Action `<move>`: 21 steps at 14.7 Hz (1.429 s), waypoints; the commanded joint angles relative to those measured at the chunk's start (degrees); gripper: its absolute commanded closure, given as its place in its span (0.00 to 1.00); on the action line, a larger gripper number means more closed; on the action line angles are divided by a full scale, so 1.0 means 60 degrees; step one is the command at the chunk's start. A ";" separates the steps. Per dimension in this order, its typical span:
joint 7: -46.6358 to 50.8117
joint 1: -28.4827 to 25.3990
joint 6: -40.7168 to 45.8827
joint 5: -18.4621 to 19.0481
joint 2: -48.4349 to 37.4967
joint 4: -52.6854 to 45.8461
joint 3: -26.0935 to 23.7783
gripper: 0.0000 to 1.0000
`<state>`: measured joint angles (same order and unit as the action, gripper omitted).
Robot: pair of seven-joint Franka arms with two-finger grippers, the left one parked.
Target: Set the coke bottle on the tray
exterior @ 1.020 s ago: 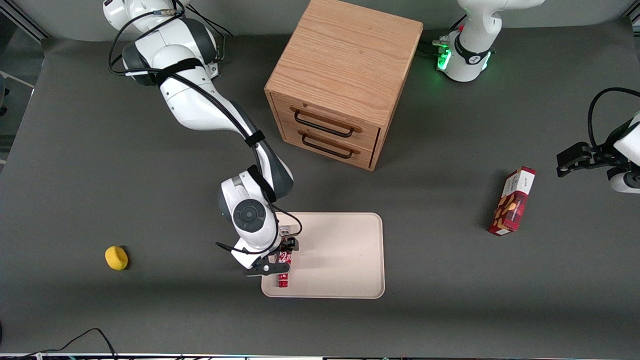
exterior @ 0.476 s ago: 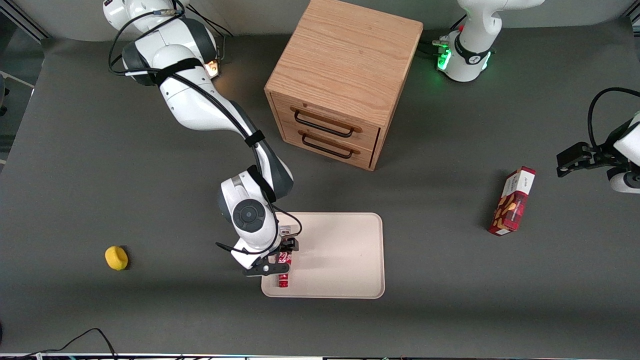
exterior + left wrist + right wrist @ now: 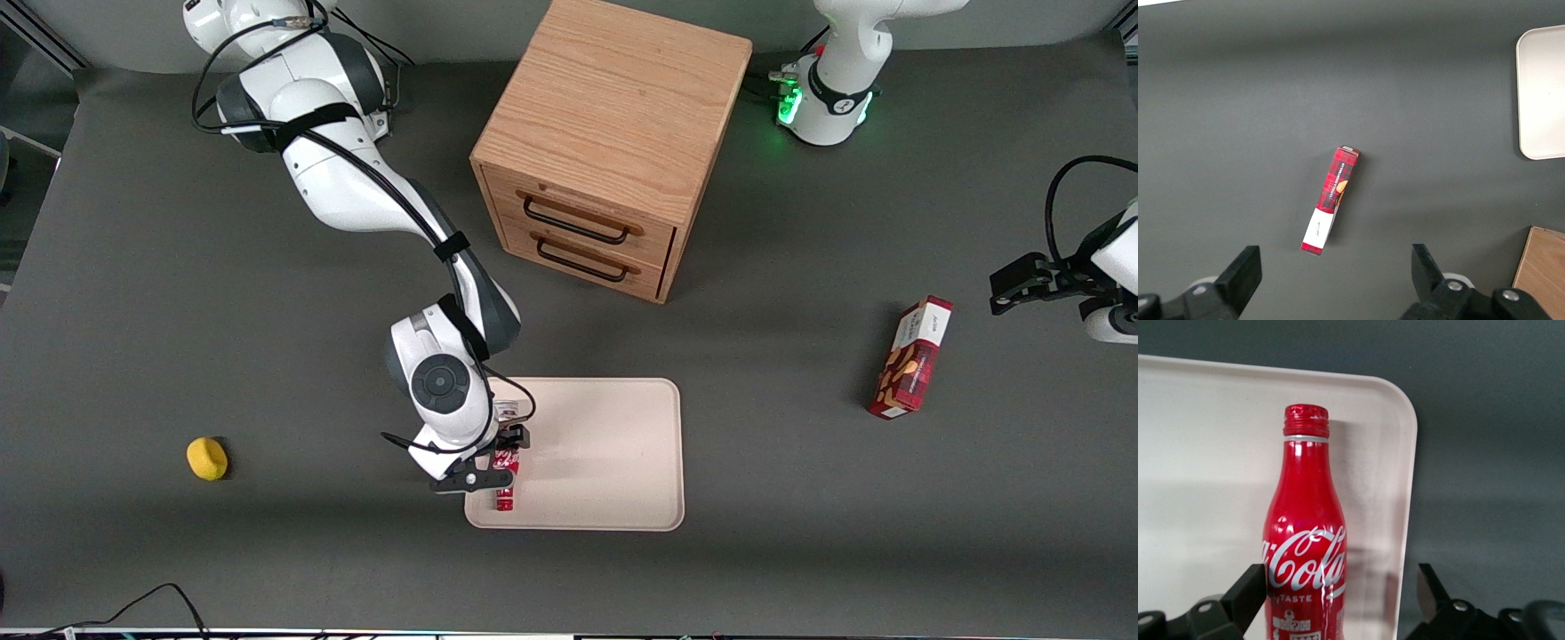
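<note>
The coke bottle (image 3: 506, 483) lies flat on the tray (image 3: 605, 453), close to the tray's edge toward the working arm's end, with its cap pointing at the front camera. In the right wrist view the red bottle (image 3: 1308, 540) with white script rests on the cream tray (image 3: 1205, 453) beside its rounded corner. My gripper (image 3: 503, 458) hangs just above the bottle's body. It is open (image 3: 1341, 587): the black fingers (image 3: 1248, 590) stand on either side of the bottle, one near it, the other well apart over the rim.
A wooden two-drawer cabinet (image 3: 605, 133) stands farther from the front camera than the tray. A red snack box (image 3: 911, 360) (image 3: 1330, 200) lies toward the parked arm's end. A small yellow object (image 3: 207, 459) sits toward the working arm's end. Cables lie at the table's near edge.
The wrist has shifted very slightly; the bottle stays where it lay on the tray.
</note>
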<state>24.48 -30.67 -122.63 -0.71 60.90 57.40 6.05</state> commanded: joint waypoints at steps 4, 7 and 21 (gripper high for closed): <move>0.0065 0.0101 0.1465 -0.0189 -0.1051 -0.0119 -0.0042 0.00; 0.0079 0.0306 0.2899 -0.0656 -0.1900 -0.0031 -0.0071 0.00; -0.2102 0.2416 0.3711 -0.0396 -1.1433 0.9001 -0.0101 0.00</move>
<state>13.74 -17.51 -96.02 -3.91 3.94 97.51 6.28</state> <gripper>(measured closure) 0.000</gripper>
